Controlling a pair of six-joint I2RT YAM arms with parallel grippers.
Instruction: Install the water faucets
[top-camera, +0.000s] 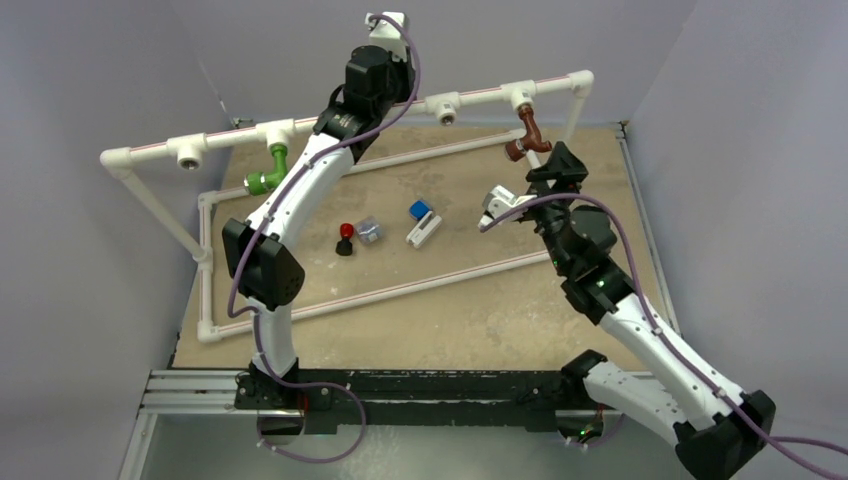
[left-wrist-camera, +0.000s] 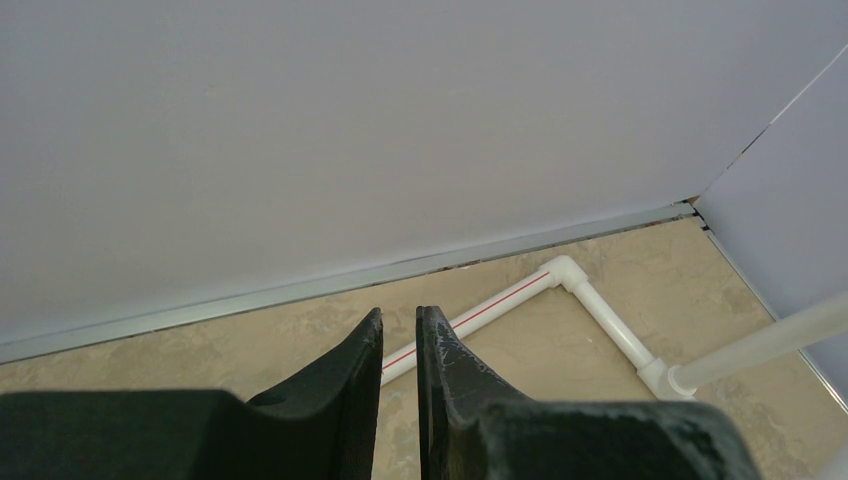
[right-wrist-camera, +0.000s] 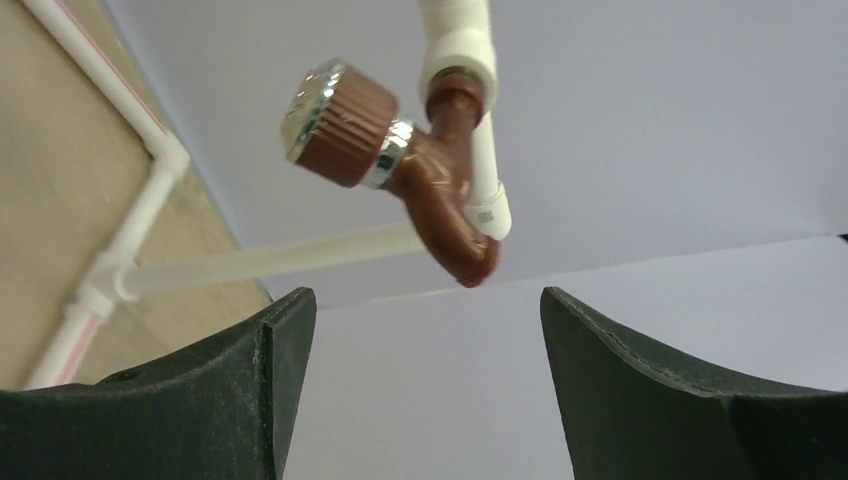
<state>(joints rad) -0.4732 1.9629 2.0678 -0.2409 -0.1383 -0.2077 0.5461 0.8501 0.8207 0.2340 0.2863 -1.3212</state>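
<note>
The reddish-brown water faucet (top-camera: 527, 135) hangs from a white tee (top-camera: 520, 97) on the raised pipe rail at the back right. In the right wrist view this faucet (right-wrist-camera: 440, 190) points its spout down, and its ribbed knob (right-wrist-camera: 340, 122) sticks out to the left. My right gripper (right-wrist-camera: 425, 295) stands open just below the spout, apart from it and holding nothing; from above it (top-camera: 553, 162) sits right under that faucet. The green water faucet (top-camera: 265, 170) hangs from a tee at the back left. My left gripper (left-wrist-camera: 399, 315) is shut and empty, raised towards the back wall.
The rail has two bare tees (top-camera: 190, 152) (top-camera: 445, 108). A red-and-black knob (top-camera: 345, 238), a small grey piece (top-camera: 370, 230) and a blue-white block (top-camera: 423, 222) lie on the board inside the low pipe frame (top-camera: 400, 290). The left arm (top-camera: 300, 195) crosses in front of the rail.
</note>
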